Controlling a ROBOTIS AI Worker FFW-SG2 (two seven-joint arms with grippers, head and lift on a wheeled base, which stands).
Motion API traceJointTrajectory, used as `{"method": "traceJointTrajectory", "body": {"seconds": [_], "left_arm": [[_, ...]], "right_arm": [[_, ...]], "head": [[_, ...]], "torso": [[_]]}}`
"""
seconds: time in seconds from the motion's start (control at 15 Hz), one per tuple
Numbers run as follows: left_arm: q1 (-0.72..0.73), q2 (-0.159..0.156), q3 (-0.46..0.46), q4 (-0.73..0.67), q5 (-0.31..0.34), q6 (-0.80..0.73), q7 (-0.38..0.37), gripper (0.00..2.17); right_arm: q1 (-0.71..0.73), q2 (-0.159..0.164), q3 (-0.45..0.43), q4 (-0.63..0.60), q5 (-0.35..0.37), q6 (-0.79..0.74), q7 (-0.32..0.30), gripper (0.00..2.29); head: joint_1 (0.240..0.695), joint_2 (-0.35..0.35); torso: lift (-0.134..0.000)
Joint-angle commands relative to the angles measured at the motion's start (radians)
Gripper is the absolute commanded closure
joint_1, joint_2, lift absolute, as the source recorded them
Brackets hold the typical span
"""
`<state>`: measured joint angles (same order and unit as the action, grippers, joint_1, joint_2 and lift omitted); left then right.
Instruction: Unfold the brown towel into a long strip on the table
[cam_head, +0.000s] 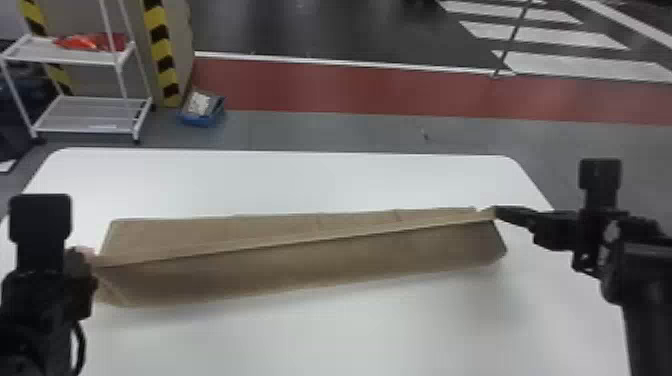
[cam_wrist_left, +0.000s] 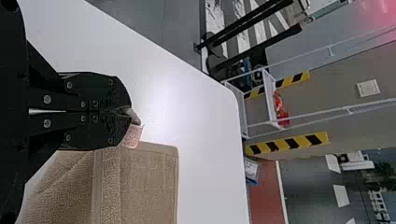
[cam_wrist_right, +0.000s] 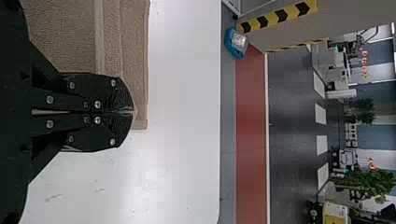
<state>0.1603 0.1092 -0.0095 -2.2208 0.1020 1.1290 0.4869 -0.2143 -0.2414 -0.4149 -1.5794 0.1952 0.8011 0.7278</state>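
Observation:
The brown towel (cam_head: 300, 260) stretches across the white table (cam_head: 300, 180) as a long strip, its middle edge raised in a taut line between both grippers. At the strip's left end is my left gripper (cam_head: 90, 265); in the left wrist view the left gripper (cam_wrist_left: 128, 112) is shut on the towel's corner, by a small pinkish tag (cam_wrist_left: 132, 136). At the right end, my right gripper (cam_head: 495, 212) holds the other corner; in the right wrist view the right gripper (cam_wrist_right: 133, 111) has its fingers closed on the towel (cam_wrist_right: 135, 60). One layer lies behind the raised edge, another slopes down in front.
A white rack (cam_head: 85, 57) with a red item stands on the floor beyond the table's far left corner. Beside a striped pillar (cam_head: 161, 50) sits a blue box (cam_head: 200, 117), also on the floor.

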Motion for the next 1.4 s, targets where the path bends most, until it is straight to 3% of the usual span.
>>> {"method": "traceJointTrajectory", "body": {"seconds": [0.0, 0.2, 1.0, 1.13, 1.2, 1.33], "left_arm": [[-0.073, 0.000, 0.000, 0.075, 0.004, 0.006, -0.005, 1.67], [-0.131, 0.000, -0.001, 0.138, 0.008, 0.002, -0.014, 1.67], [-0.265, -0.008, -0.069, 0.331, -0.022, -0.071, 0.013, 1.67], [-0.291, -0.008, -0.084, 0.398, -0.047, -0.139, 0.010, 1.29], [-0.304, -0.008, -0.093, 0.429, -0.051, -0.157, 0.010, 1.01], [-0.326, -0.008, -0.102, 0.467, -0.073, -0.169, 0.010, 0.13]], "right_arm": [[-0.065, -0.001, 0.044, 0.059, 0.021, 0.017, -0.014, 1.65], [-0.099, 0.001, 0.087, 0.102, 0.050, 0.030, -0.027, 1.65], [-0.111, -0.007, 0.091, 0.206, 0.069, -0.069, -0.060, 1.65], [-0.123, -0.009, 0.100, 0.237, 0.072, -0.084, -0.076, 1.62], [-0.125, -0.010, 0.111, 0.252, 0.072, -0.108, -0.084, 1.30], [-0.134, -0.010, 0.130, 0.274, 0.075, -0.133, -0.102, 1.16]], "head": [[0.695, -0.126], [0.695, -0.108], [0.695, -0.110], [0.695, -0.112], [0.695, -0.113], [0.695, -0.112]], "torso": [[-0.117], [-0.117], [-0.117], [-0.117], [-0.117], [-0.117]]}}
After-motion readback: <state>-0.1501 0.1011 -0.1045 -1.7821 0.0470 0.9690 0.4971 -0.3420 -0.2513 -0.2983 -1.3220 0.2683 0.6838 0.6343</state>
